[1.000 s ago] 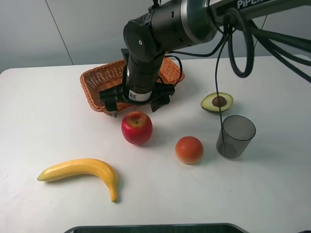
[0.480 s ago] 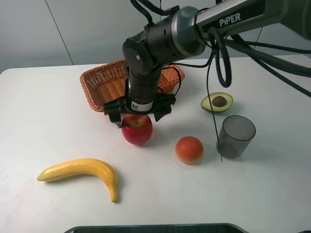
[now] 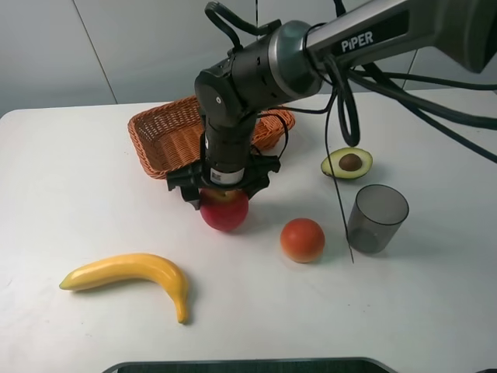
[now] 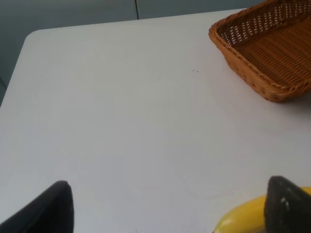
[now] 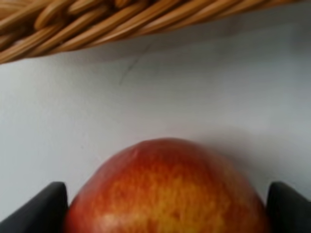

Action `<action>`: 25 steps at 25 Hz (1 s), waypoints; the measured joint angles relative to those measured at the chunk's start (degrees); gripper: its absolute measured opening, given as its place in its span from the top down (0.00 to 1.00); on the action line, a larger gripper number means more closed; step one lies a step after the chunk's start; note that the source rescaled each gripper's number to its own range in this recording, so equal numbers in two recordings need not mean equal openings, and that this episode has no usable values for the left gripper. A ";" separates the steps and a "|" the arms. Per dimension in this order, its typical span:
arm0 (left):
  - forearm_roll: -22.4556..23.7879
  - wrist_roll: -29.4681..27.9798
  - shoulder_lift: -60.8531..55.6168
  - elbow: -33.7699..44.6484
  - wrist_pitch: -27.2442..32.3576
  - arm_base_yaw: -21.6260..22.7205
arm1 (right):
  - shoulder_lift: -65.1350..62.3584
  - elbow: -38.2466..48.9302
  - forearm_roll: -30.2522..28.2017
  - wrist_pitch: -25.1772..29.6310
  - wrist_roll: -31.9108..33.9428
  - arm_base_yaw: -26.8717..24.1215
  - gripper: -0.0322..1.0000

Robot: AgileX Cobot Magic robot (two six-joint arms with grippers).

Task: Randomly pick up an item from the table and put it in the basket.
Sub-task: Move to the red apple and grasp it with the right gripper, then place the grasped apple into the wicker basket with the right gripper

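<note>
The red apple (image 3: 226, 212) sits on the white table (image 3: 78, 194), just in front of the wicker basket (image 3: 159, 128). My right gripper (image 3: 224, 194) is down over the apple, closing, with one finger on each side of it. In the right wrist view the apple (image 5: 165, 189) fills the gap between the two black fingertips (image 5: 46, 204), with the basket's rim (image 5: 97, 24) beyond it. My left gripper (image 4: 170, 208) is open and empty above the table, out of the high view. The basket's corner (image 4: 257, 53) shows in the left wrist view.
A yellow banana (image 3: 132, 273) lies at the front left and shows in the left wrist view (image 4: 243, 218). An orange-red round fruit (image 3: 302, 239), a grey translucent cup (image 3: 377, 217) and an avocado half (image 3: 347, 163) stand to the right of the apple.
My right gripper has come down from the basket's front edge onto the apple, so its closing fingers now straddle it. The apple still rests on the table.
</note>
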 joint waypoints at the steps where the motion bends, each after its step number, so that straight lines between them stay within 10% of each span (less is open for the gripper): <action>1: 0.00 0.00 -0.06 0.00 0.00 0.00 | 0.00 0.00 -0.11 0.14 0.00 0.00 0.97; 25: 0.00 0.00 0.00 0.00 0.00 0.00 | -7.29 0.00 0.31 5.21 -7.48 0.00 0.97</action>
